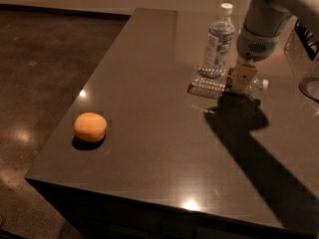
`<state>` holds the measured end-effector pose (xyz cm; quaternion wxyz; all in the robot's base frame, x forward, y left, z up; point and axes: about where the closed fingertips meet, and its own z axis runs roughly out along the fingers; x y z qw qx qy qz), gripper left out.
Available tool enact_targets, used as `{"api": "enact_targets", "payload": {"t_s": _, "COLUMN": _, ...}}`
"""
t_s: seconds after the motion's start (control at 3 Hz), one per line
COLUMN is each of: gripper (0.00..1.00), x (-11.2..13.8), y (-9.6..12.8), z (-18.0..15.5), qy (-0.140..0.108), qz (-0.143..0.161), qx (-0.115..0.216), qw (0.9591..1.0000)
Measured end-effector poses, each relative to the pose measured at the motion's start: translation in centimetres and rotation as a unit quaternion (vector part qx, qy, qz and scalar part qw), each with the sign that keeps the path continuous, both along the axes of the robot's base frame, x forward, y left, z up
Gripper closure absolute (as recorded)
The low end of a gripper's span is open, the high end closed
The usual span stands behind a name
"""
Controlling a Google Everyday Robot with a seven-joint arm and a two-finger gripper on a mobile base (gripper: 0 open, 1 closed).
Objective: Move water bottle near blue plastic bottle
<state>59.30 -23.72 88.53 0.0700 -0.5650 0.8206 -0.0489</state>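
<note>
At the far right of the dark table [149, 148], reaching down from the top corner on a pale grey arm [264, 19]: the gripper [240, 78]. Is opening over the water bottle [209, 86], at the red label band, with one tan finger [244, 73] showing in front of the plastic. That bottle is on its side, ribbed clear body pointing left, small white cap [264, 83] pointing right. Hard to tell whether it rests on the tabletop or is just over it.

Just behind the ribbed end, standing upright: the blue plastic bottle [218, 44], with a white printed label and a white top. Stands very near the lying bottle, base right beside it; cannot tell whether touching.

Spreading from under the gripper toward the near right edge of the table: a broad dark shadow [259, 148].

Well apart from all this, near the front left corner of the table: an orange [90, 127], round, alone on the surface, with a small shade beneath.

At the right edge, partly cut off: a clear glass vessel [310, 83], and behind it a dark rack [305, 34]. Left of the table, a dark polished floor [45, 73] with a few light spots reflected.
</note>
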Motion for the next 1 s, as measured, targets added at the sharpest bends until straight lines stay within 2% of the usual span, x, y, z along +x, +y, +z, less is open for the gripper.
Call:
{"api": "enact_targets", "payload": {"t_s": 0.33, "gripper": 0.12, "x": 0.20, "y": 0.14, "z": -0.37, "qy": -0.002, "qz": 0.001, "qx": 0.001, "qw": 1.0000}}
{"api": "enact_targets", "payload": {"t_s": 0.67, "gripper": 0.00, "x": 0.44, "y": 0.22, "z": -0.49, "qy": -0.005, "qz": 0.002, "qx": 0.002, "qw": 1.0000}}
{"api": "enact_targets", "payload": {"t_s": 1.0, "gripper": 0.00, "x": 0.44, "y": 0.22, "z": -0.49, "qy": -0.005, "qz": 0.002, "qx": 0.002, "qw": 1.0000}}
